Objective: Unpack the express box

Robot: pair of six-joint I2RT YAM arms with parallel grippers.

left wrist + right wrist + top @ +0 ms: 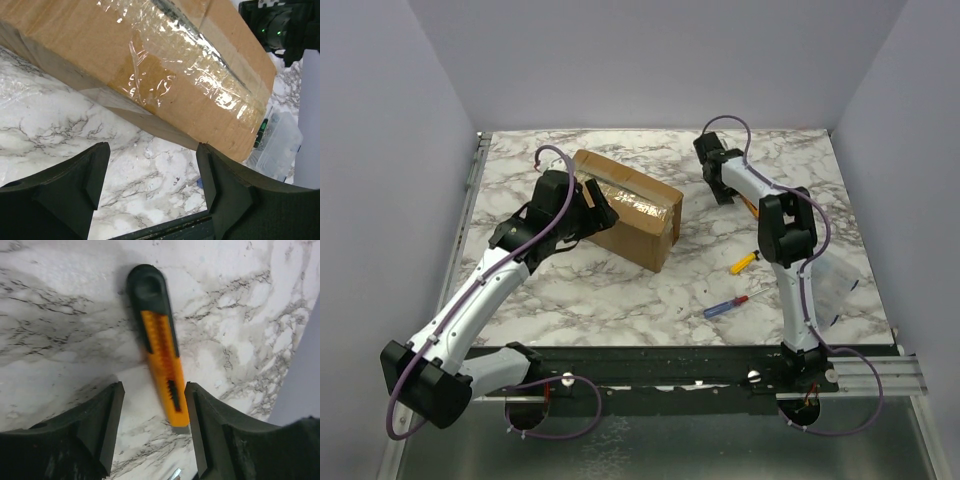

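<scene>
The express box (632, 208) sits on the marble table (620, 300), a bit left of centre toward the far side, top seam covered in shiny tape. The left gripper (152, 157) is right by its left side, jaws wide apart with nothing in them. Over on the right, the right gripper (154, 392) is spread open too, fingers either side of an orange utility knife (162, 355) lying flat, not clamped on it. A red-and-blue screwdriver (725, 306) lies just nearer, and a clear plastic case (835, 285) sits further right.

I have my left black two-finger gripper (152, 150) high with jaws spread wide; my right black two-finger gripper (154, 390) points downward, jaws likewise apart.
</scene>
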